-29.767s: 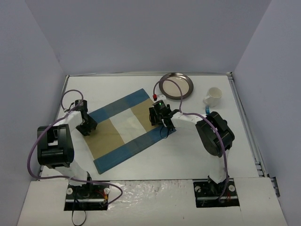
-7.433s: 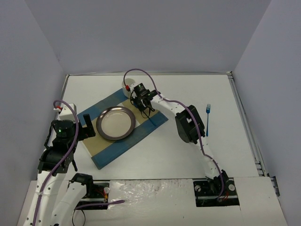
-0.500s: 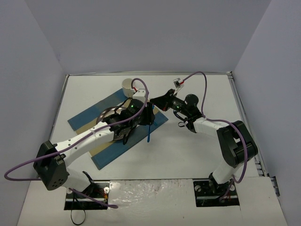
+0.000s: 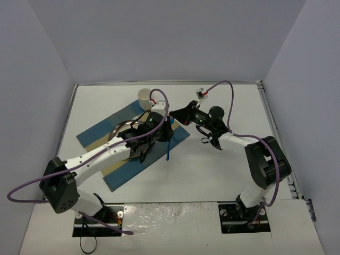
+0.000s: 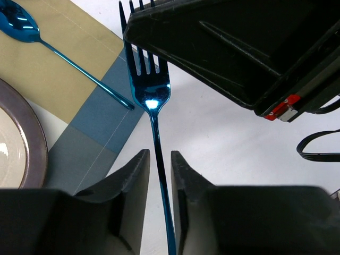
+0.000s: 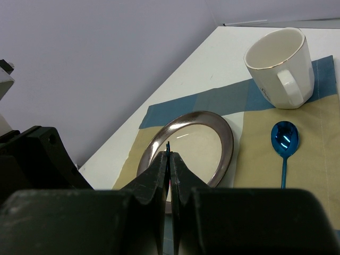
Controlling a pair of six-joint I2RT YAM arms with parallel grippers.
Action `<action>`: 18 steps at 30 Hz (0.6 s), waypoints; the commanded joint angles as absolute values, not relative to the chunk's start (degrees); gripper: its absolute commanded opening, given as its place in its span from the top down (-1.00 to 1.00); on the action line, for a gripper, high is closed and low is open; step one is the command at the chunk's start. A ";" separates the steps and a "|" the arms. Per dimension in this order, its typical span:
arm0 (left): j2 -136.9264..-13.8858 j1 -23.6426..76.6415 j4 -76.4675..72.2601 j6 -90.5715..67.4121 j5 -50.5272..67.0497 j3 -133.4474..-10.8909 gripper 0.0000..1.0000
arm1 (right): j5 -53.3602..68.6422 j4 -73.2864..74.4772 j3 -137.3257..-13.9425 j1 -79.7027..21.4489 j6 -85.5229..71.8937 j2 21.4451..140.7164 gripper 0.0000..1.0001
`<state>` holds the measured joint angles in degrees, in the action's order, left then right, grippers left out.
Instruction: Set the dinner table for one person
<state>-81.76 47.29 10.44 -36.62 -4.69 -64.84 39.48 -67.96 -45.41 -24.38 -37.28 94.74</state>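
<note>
A blue fork (image 4: 168,149) hangs upright over the white dinner table (image 4: 212,170), at the right edge of the striped placemat (image 4: 95,133). My right gripper (image 4: 171,120) is shut on its tines, whose tips poke out above the fingertips (image 6: 168,144). From my left wrist the fork (image 5: 151,95) runs down between the fingers of my left gripper (image 5: 159,154). Those fingers stand close on either side of the handle, with a thin gap still showing. On the mat are a metal-rimmed plate (image 6: 223,133), a blue spoon (image 6: 284,141) and a white cup (image 6: 279,64).
The plate (image 4: 114,133) is partly covered by my left arm, and the cup (image 4: 144,96) stands at the mat's far corner. Both arms meet over the mat's right edge. White walls enclose the table on three sides.
My left gripper's fingers have drawn in around the fork handle over the last second. Both arms have barely moved. Since the oldest frames the plate, cup and spoon have come onto the mat.
</note>
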 commanded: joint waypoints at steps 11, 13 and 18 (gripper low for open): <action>-80.24 47.72 9.40 -37.09 -6.12 -67.06 1.00 | 41.05 -73.48 -46.05 -24.61 -35.43 93.16 0.89; -79.99 47.72 9.53 -37.41 -6.88 -66.31 1.00 | 40.72 -71.55 -46.18 -24.61 -33.95 92.91 0.63; -78.17 47.72 10.91 -38.38 -9.81 -64.50 1.00 | 38.45 -64.25 -46.70 -24.61 -28.60 91.26 0.06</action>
